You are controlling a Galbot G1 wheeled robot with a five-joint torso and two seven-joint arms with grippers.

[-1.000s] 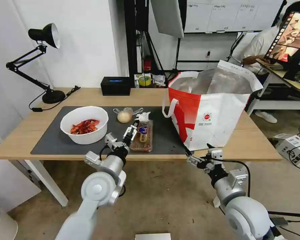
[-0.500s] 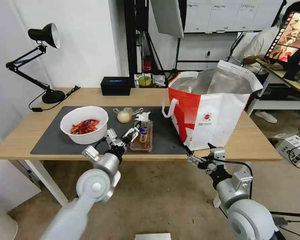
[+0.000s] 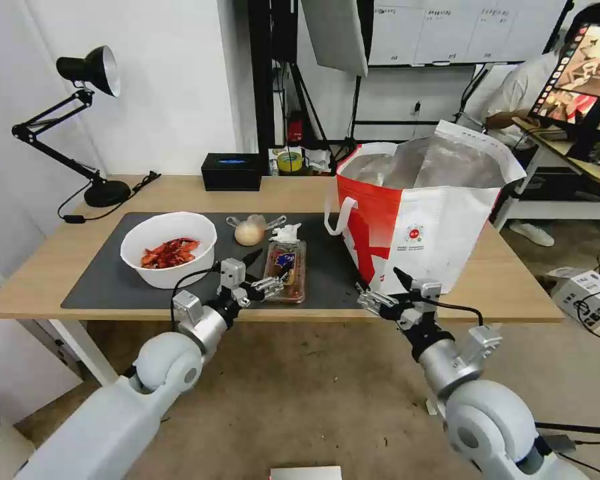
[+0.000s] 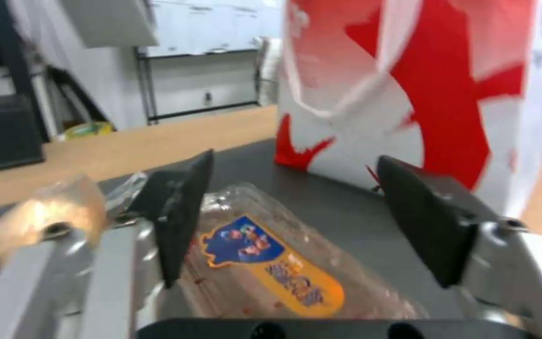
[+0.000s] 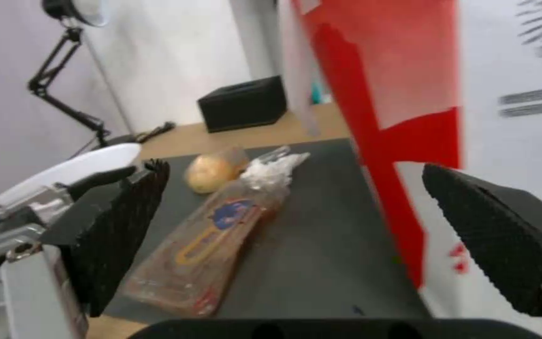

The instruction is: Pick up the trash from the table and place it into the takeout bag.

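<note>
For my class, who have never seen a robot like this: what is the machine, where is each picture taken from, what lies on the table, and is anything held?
It is a wheeled robot with two arms. One camera sits on its head; one rides on each wrist, looking between dark fingers. On the table lie a white bowl of red shells, a bagged yellowish lump, a crumpled tissue and a clear plastic tray. A takeout bag stands alongside. The left gripper, open, is at the tray; the right gripper, open, is near the bag. Nothing is held.
</note>
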